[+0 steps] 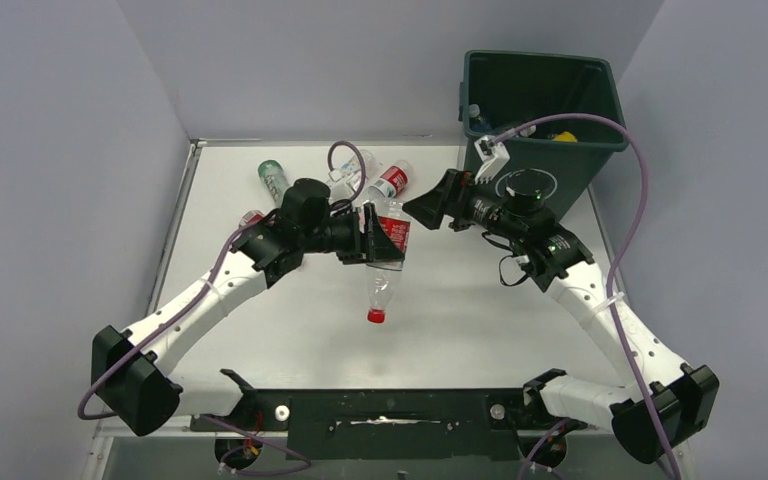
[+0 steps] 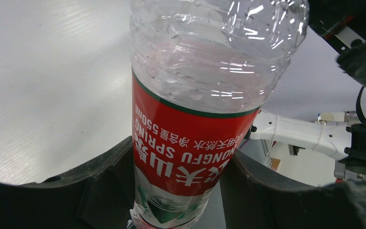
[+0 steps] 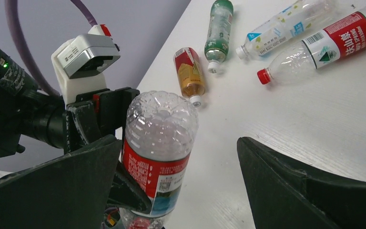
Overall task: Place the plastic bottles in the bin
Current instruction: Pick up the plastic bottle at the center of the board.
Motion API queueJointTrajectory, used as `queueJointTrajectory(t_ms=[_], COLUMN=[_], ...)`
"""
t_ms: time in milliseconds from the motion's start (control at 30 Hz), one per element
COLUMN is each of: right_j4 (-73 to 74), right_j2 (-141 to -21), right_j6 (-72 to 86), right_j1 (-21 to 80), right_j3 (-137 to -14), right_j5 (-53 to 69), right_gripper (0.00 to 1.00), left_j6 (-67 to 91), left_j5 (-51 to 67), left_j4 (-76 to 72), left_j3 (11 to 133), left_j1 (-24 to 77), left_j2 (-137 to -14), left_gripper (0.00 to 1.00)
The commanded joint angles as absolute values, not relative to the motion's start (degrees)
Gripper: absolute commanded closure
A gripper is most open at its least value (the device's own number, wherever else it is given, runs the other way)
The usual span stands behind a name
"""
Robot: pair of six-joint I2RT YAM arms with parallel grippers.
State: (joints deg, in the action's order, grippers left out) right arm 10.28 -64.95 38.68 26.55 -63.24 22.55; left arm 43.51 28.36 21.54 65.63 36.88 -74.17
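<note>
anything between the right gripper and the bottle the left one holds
No, the gap from the right gripper to the red-labelled bottle in the left gripper is bare, seen in the top view.

Overhead, two wrist close-ups, shared bottle (image 1: 384, 283)

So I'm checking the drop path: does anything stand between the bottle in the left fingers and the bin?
Yes: the open right gripper hangs directly between the held bottle and the bin.
</note>
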Motion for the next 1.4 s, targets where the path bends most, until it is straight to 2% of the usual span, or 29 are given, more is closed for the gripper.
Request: queueJointTrajectory(t_ms=[0, 233, 500, 733, 867, 1133, 1200, 1367], right_j4=[5.7, 5.3, 5.2, 5.0, 4.5, 3.8, 3.7, 4.3], right_j2=[-65.9, -66.3, -65.4, -64.5, -64.3, -64.7, -64.6, -64.4], right_j6=[39.6, 40.1, 40.2, 40.4, 40.8, 41.0, 41.1, 40.5], right_j1=[27.5, 27.8, 28.4, 28.6, 28.6, 28.8, 28.7, 28.8], right_j3=[-64.8, -64.2, -62.2, -60.2, -59.6, -59.9, -59.9, -60.2], right_j5=[23.3, 23.2, 23.0, 22.8, 22.9, 23.2, 23.1, 22.3], right_gripper=[0.02, 0.02, 0.00, 0.04, 0.12, 0.40, 0.44, 0.45], left_j6=[44.1, 43.9, 44.0, 43.7, 43.6, 42.5, 41.6, 39.5], left_j5=[29.4, 27.1, 25.0, 23.5, 23.1, 22.1, 22.5, 22.6], left_j4=[15.2, 14.2, 13.2, 12.7, 12.3, 13.6, 14.0, 12.3], left_j3=[68.0, 69.7, 69.3, 69.6, 69.4, 69.0, 68.9, 66.8], left_j1=[39.7, 44.0, 44.5, 44.6, 44.7, 44.9, 44.9, 45.0], left_j2=[-74.5, -76.5, -77.1, -76.9, -76.8, -77.1, -76.8, -73.6], left_gripper=[0.56, 0.56, 0.56, 0.56, 0.56, 0.55, 0.48, 0.21])
